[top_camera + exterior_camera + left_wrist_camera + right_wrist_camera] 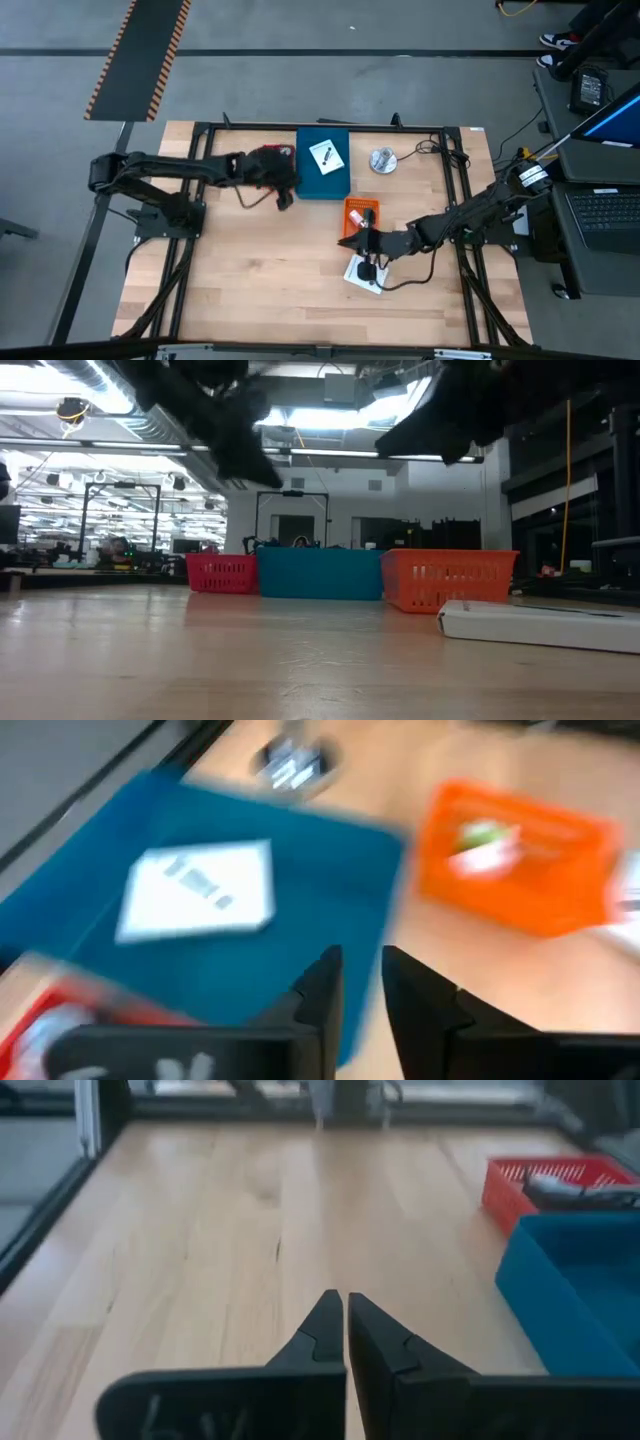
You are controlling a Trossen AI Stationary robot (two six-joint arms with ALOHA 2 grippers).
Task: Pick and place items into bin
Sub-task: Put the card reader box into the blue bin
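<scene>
A blue bin [322, 180] stands at the table's far middle with one white card [326, 156] lying flat in it; the card also shows in the left wrist view [200, 890]. My left gripper [285, 190] hovers at the blue bin's left edge, its fingers [362, 985] a narrow gap apart and empty. A second white card [364, 273] lies on the table. My right gripper [358, 240] is above that card, shut and empty [346, 1315]. An orange bin [360, 213] holds small pieces [485, 845].
A red bin [268, 160] stands left of the blue bin, under my left arm. A round silver disc [382, 160] lies right of the blue bin. Cables [440, 152] lie at the far right corner. The near and left parts of the wooden table [250, 280] are bare.
</scene>
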